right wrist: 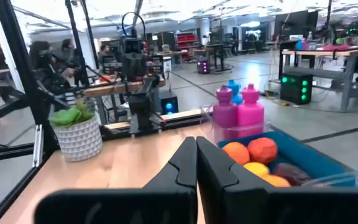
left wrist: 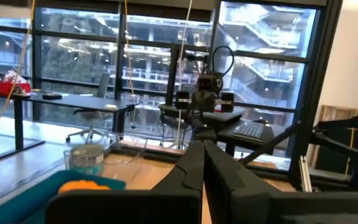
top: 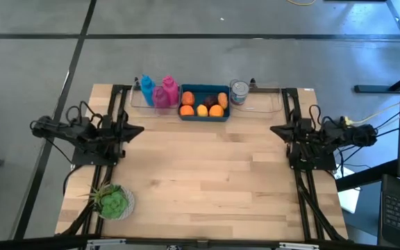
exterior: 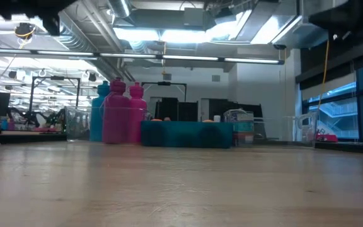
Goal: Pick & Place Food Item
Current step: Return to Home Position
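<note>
A blue bin [top: 204, 103] at the table's far edge holds several orange and yellow food items [top: 201, 106] and a dark one [right wrist: 289, 168]; it rests on its base. My left gripper [top: 139, 129] is drawn back at the table's left side, shut and holding nothing; its fingers [left wrist: 201, 163] point level toward the right. My right gripper [top: 274, 130] is drawn back at the right side, shut and holding nothing, with its fingers [right wrist: 194, 163] pointing toward the left. Both are well clear of the bin.
Pink and blue bottles [top: 160, 92] stand left of the bin inside a clear tray [top: 144, 103]. A metal can [top: 239, 92] stands right of the bin. A potted green plant [top: 113, 202] sits at the near left corner. Bare wood [top: 207, 173] fills the middle.
</note>
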